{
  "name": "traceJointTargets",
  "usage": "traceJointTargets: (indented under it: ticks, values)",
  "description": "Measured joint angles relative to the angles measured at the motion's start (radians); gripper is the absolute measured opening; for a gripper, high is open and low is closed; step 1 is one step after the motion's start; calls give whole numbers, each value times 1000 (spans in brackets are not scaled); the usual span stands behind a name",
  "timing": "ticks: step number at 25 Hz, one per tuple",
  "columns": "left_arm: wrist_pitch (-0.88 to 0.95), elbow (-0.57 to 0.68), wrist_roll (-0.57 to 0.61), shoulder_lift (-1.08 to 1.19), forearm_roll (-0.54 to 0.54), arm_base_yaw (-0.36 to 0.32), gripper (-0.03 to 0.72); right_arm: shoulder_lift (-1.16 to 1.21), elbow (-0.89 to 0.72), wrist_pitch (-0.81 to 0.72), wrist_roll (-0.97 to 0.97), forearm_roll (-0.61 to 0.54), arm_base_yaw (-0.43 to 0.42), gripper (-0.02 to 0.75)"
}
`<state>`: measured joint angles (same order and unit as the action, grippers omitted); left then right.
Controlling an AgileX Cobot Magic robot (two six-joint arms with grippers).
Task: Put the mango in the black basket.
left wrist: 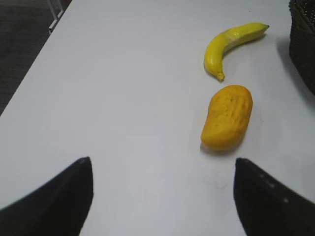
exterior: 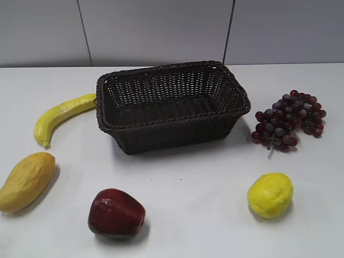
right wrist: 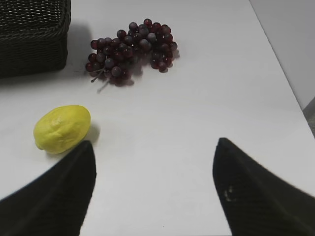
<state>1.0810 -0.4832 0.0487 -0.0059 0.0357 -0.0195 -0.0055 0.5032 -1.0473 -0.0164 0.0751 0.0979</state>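
Your white table (exterior: 188, 177) carried the black basket (exterior: 172, 105) centrally, mango (exterior: 26, 180) at eight o'clock, banana (exterior: 62, 115) at nine, grapes (exterior: 290, 119) at three, lemon (exterior: 270, 194) at four, red fruit (exterior: 115, 212) at six.

Curved yellow banana (exterior: 63, 115) at left of the frame, dark red apple (exterior: 115, 213) at lower centre-left, round yellow lemon (exterior: 270, 194) at lower right, purple grape bunch (exterior: 289, 120) at right, white table (exterior: 193, 177)

Bright, even light; soft short shadows; wrist views slightly blurred.
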Motion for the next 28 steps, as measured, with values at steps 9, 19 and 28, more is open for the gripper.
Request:
traceJointTargets:
  ticks: [9, 19, 28]
  values:
    - [0, 0, 0, 0, 0, 0, 681, 0, 0, 0, 0, 0, 0, 571]
    - [0, 0, 0, 0, 0, 0, 675, 0, 0, 0, -1, 0, 0, 571]
    - [-52, -27, 0, 49, 23, -1, 678, 0, 0, 0, 0, 0, 0, 571]
